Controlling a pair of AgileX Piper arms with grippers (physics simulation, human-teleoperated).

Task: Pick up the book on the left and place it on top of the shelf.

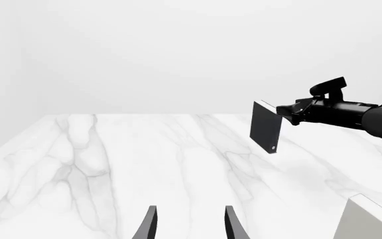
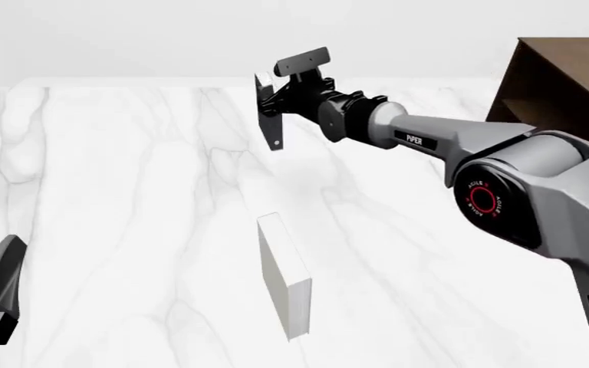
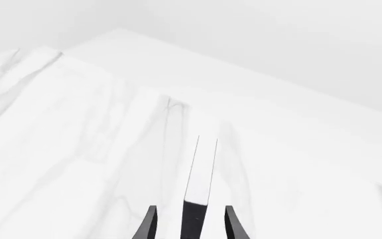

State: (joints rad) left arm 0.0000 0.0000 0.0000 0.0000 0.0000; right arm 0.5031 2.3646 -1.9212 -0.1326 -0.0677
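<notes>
The thin black-covered book with white page edges (image 2: pixel 270 115) stands upright on the white marble table (image 2: pixel 120 230), not yet gripped by the open right end effector (image 2: pixel 266 96). If gripped too far out, it could swing or slip during the carry to the dark brown wooden shelf (image 2: pixel 570 84). The left end effector (image 1: pixel 188 224) sits parted, holding nothing. A pale grey-white book (image 2: pixel 284 287) stands nearer.
</notes>
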